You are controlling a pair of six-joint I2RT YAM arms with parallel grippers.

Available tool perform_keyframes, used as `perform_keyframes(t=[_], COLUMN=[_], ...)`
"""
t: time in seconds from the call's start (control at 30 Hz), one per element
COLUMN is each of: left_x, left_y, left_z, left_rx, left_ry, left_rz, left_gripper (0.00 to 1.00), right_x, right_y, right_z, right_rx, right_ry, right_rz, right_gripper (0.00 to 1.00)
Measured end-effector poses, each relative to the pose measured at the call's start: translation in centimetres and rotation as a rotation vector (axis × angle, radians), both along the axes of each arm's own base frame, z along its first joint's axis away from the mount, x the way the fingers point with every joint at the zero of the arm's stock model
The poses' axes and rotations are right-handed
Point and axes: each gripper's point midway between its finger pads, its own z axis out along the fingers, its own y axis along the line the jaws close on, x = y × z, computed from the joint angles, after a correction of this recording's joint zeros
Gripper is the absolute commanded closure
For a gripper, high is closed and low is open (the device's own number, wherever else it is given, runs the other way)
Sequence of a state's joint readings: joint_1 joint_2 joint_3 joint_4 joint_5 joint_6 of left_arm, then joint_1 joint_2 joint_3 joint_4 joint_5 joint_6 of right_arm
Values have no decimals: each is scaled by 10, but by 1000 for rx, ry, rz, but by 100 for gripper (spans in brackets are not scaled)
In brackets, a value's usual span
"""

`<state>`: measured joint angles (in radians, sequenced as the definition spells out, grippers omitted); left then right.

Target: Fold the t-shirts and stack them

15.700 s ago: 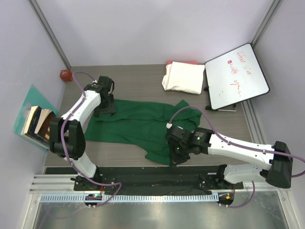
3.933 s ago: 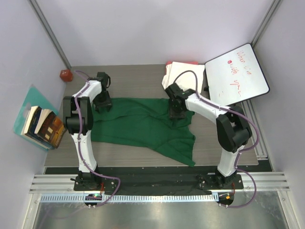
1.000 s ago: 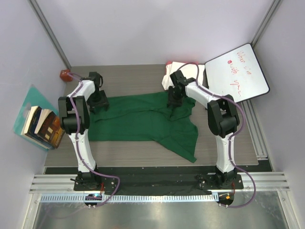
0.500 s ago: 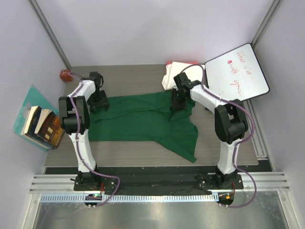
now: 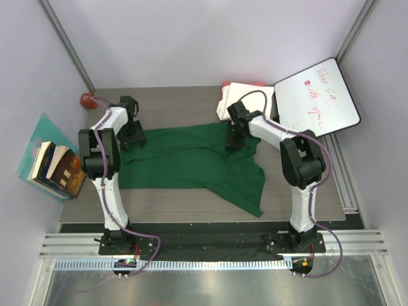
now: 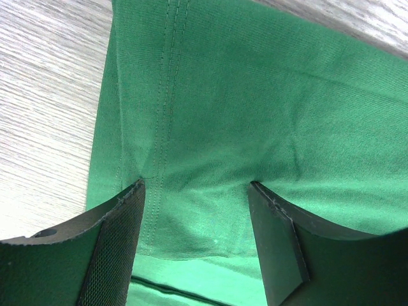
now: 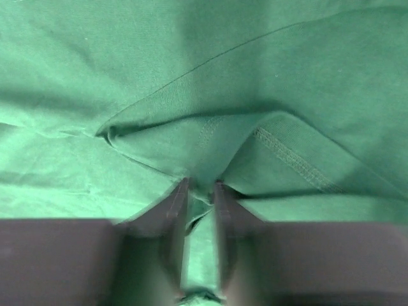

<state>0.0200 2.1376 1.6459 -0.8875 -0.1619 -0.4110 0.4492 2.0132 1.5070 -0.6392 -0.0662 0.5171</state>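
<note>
The green shirt (image 5: pixel 191 162) lay partly folded across mid-frame on the bench (image 5: pixel 178 102), one corner trailing lower right. At its upper edge the left fingers (image 6: pixel 111 255) stood apart, straddling cloth without gripping; the right fingers (image 7: pixel 169 229) pinched a ridge of it. Upper right, a cream shirt (image 5: pixel 239 99) sat folded over a red-pink edge (image 5: pixel 245 83). Finishing the fold and stacking the green one seemingly remained.

Robot lab cell: two arms (image 5: pixel 107 191) bolted to a metal rail (image 5: pixel 210 264) at a bench (image 5: pixel 182 105), plain partition walls (image 5: pixel 210 38), whiteboard (image 5: pixel 316 102).
</note>
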Motion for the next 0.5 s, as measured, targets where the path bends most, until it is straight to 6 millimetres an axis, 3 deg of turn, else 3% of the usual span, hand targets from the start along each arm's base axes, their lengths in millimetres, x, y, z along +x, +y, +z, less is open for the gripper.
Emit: perform_keyframes(t=[0.03, 0.27, 0.5], left_x=[0, 0, 0], left_y=[0, 0, -4], left_z=[0, 0, 0], left_rx=[0, 0, 9], left_ry=[0, 0, -1], left_rz=[0, 0, -12], left_gripper=[33, 33, 33], right_x=[0, -10, -43], right_y=[1, 20, 64], right_z=[-2, -3, 15], right_rx=[-1, -7, 4], right_ry=[3, -4, -39], right_rz=[0, 40, 160], right_gripper=[99, 99, 99])
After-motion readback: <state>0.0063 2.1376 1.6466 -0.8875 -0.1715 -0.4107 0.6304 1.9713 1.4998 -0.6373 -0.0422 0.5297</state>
